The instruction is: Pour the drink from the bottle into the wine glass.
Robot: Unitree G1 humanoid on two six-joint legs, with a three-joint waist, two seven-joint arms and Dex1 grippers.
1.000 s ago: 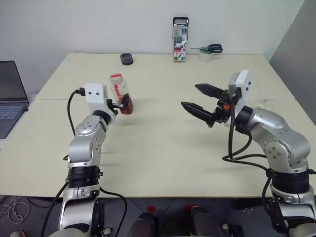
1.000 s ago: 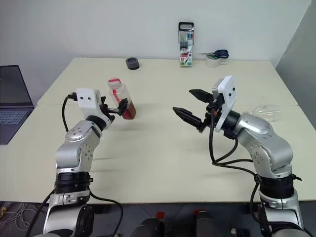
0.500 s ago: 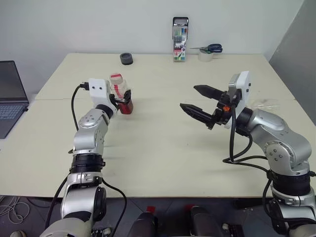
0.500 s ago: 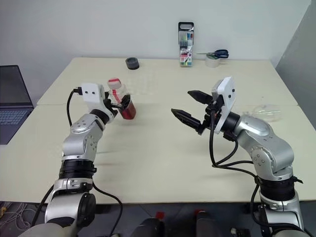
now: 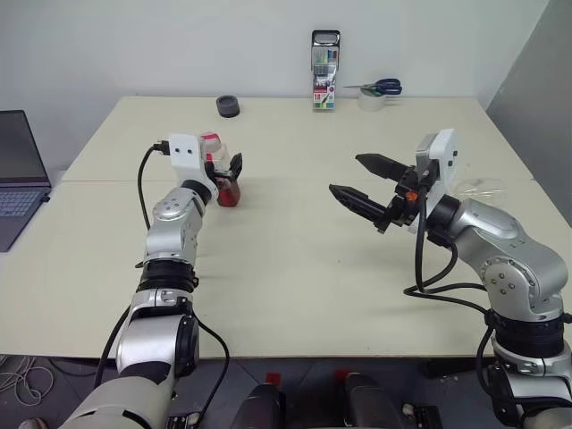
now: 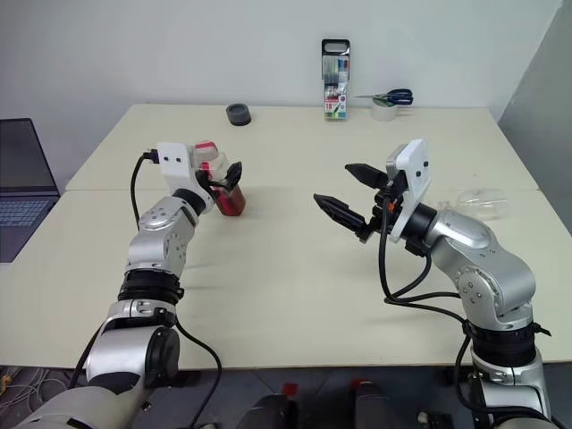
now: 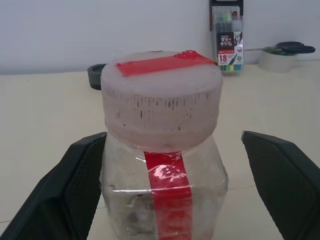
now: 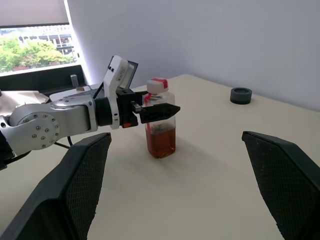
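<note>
Left tool (image 5: 227, 168) open, fingers flanking bottle (image 5: 223, 178), not clamped; bottle upright on surface (image 5: 286, 259). Right tool (image 5: 368, 183) open, well apart from bottle.

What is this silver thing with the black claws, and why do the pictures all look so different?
It is a robot with two arms, standing at a pale table. Each arm ends in a claw called a gripper. Two pictures come from cameras in its head, looking down over its arms. The other two come from little cameras on its wrists, so they look out between the black fingers.

The left gripper is open, with a finger on each side of a small clear bottle holding a reddish drink. It is not squeezing it yet. The right gripper is open too, holding nothing, up above the table.

Behind the right arm lies something clear, probably the wine glass. At the far edge are a pack of pens, scissors on a tape roll, and a dark ring. A laptop sits off to the left.
</note>
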